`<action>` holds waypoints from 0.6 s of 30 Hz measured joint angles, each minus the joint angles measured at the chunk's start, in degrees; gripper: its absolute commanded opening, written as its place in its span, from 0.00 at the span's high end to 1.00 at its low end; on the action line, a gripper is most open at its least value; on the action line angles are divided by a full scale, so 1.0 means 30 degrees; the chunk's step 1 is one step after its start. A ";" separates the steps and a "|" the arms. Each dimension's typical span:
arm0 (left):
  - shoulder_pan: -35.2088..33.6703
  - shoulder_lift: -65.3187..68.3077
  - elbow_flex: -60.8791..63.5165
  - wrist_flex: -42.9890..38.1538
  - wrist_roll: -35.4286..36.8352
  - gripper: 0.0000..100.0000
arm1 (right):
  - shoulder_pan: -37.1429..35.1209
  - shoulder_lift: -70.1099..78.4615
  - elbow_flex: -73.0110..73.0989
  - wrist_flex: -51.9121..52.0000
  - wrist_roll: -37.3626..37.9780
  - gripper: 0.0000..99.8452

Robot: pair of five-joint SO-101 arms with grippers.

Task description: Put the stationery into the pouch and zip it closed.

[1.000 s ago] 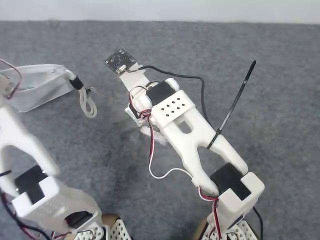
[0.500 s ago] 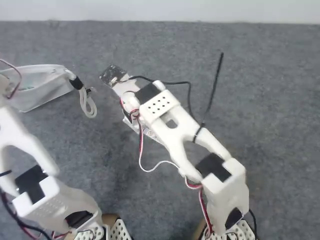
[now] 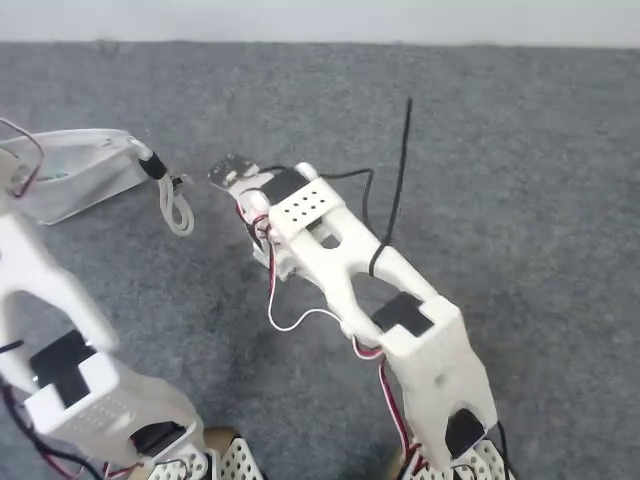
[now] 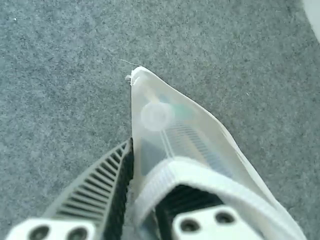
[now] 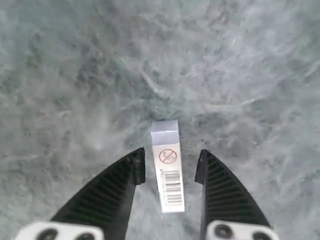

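Right arm first: its jaws are partly open just above the bench (image 5: pixel 75 60), and the white stationery piece (image 5: pixel 167 172) lies right between the two tips, lined up lengthwise with them. It's a small flat stick with a printed label. There's a sliver of grey on either side of it, so as far as I can tell neither tip is touching it. One end pokes out just past the tips and the other runs back toward the wrist.

The left arm's jaws are pinching the pouch (image 4: pixel 185 135), pressed together on one edge of it. It's see-through plastic and tapers away from the jaws to a corner. Through the wall you can make out a pale round blob and something teal-ish, but I can't say what they are.

From above, the right arm (image 3: pixel 345 270) stretches out over the middle of the bench, with a black cable tie (image 3: pixel 400 170) sticking up off it. The left arm (image 3: pixel 50 300) is off to its side with the pouch out at its far end. A black zipper pull (image 3: pixel 152 166) sits on the pouch end facing the right jaws, and a white cord loop (image 3: pixel 178 212) hangs from it onto the grey. The pouch and the right jaws are well apart.
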 measured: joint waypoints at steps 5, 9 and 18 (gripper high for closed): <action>0.0000 0.0000 0.0000 0.0000 0.0000 0.99 | 0.0000 0.1553 -0.0029 -0.0029 0.0029 0.86; 0.0000 0.0000 0.0000 0.0000 0.0000 0.99 | 0.0381 0.1817 -0.0381 0.0000 0.0322 1.00; 0.0000 0.0000 0.0000 0.0000 0.0000 0.99 | 0.0615 0.0674 -0.0381 0.1407 0.0703 0.99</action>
